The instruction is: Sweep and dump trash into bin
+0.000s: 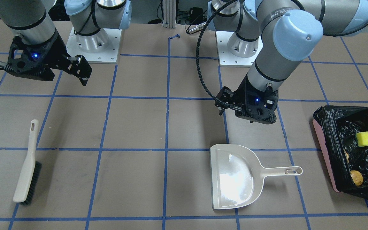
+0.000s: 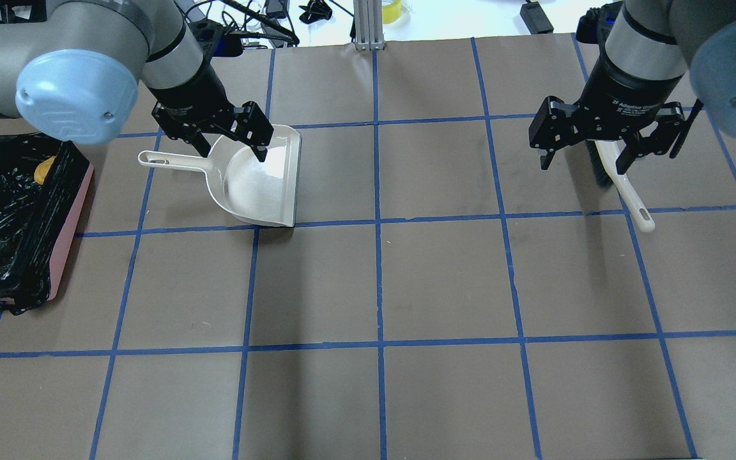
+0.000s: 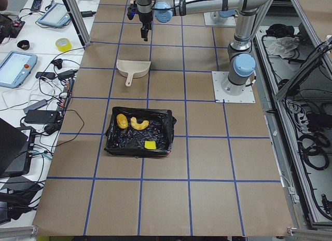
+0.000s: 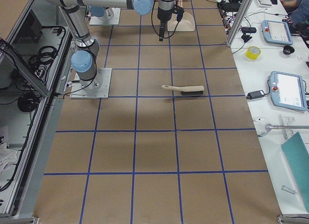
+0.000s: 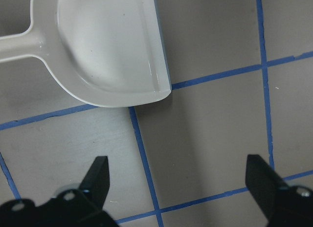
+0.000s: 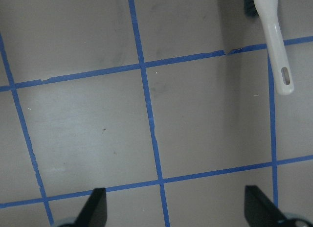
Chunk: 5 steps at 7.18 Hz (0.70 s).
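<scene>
Front view. At the right edge, the pink bin [image 1: 325,150] with its black liner holds a yellow sponge cube [image 1: 363,139], a potato-like lump [image 1: 356,177] and a curved rind slice [image 3: 139,123]. Right of centre, the left hand [image 2: 232,153] hangs wide open, gripping nothing; the dustpan [image 1: 235,179] lies below it in the frame. At upper left the right hand [image 2: 582,166] is likewise spread and empty. The brush [image 1: 27,169] lies flat on the table [image 1: 139,127] at lower left.

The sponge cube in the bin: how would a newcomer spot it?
At one end of the table sits a pink bin lined in black. Inside lies the sponge cube: bright yellow and square-edged, unlike the rounded golden-brown lump nearby.
</scene>
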### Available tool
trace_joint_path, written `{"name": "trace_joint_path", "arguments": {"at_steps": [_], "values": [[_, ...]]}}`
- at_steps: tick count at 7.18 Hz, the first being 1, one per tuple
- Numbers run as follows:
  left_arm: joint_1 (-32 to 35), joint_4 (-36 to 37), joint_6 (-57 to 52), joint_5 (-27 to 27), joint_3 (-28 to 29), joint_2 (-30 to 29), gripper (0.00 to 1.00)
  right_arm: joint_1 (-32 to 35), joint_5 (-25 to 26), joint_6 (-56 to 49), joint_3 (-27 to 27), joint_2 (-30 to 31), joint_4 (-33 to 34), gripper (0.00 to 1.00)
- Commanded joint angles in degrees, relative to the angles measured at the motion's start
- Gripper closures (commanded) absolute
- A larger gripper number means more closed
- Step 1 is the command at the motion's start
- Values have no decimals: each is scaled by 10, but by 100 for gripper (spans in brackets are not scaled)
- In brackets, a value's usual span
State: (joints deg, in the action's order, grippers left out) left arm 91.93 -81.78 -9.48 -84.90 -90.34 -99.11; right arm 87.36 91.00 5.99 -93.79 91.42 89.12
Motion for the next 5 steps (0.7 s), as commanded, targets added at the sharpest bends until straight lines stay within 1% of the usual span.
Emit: {"name": "trace_joint_path", "arguments": {"at_steps": [1,3,4,5], "values": [[-3,-36,1,-7,1,25,0,0,1,-1,-1,-1,0,0],[-3,-34,1,-11,1,32,0,0,2,-1,-1,-1,0,0],[-2,-34,1,-37,2,36,0,0,3,-1,-1,0,0,0],[-2,-36,1,-42,0,41,0,0,3,-1,-1,0,0,0]]}}
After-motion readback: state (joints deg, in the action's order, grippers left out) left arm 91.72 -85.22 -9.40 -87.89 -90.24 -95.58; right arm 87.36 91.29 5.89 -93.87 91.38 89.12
